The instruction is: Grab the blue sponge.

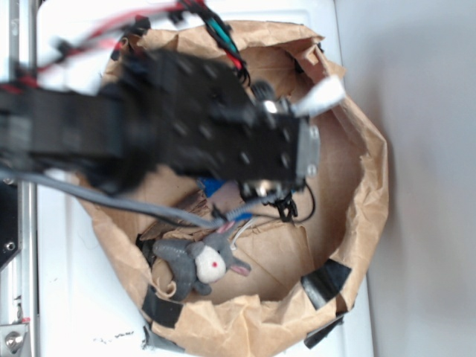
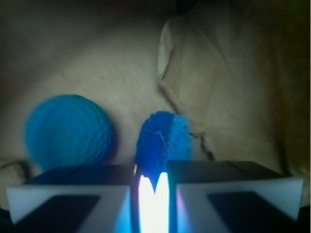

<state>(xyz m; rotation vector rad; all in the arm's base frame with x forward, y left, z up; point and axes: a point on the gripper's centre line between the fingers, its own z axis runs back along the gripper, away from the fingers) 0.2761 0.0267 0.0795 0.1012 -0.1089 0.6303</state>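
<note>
The blue sponge (image 2: 163, 138) stands on edge in the wrist view, its bright blue fuzzy end sticking out beyond my fingertips. My gripper (image 2: 151, 182) is shut on it, with the two white and black fingers (image 2: 73, 194) pressed close on either side of it. The round teal-blue ball (image 2: 69, 131) lies just left of the sponge and free of the fingers. In the exterior view the black arm (image 1: 223, 126) reaches down into the paper bag and hides the fingers. Only a patch of blue (image 1: 211, 186) shows beneath it.
Everything sits inside a wide crumpled brown paper bag (image 1: 364, 171) with black tape (image 1: 326, 281) on its rim. A grey plush rabbit (image 1: 204, 260) lies on the bag's floor near the front. A raised fold of the bag's wall (image 2: 214, 87) stands right of the sponge.
</note>
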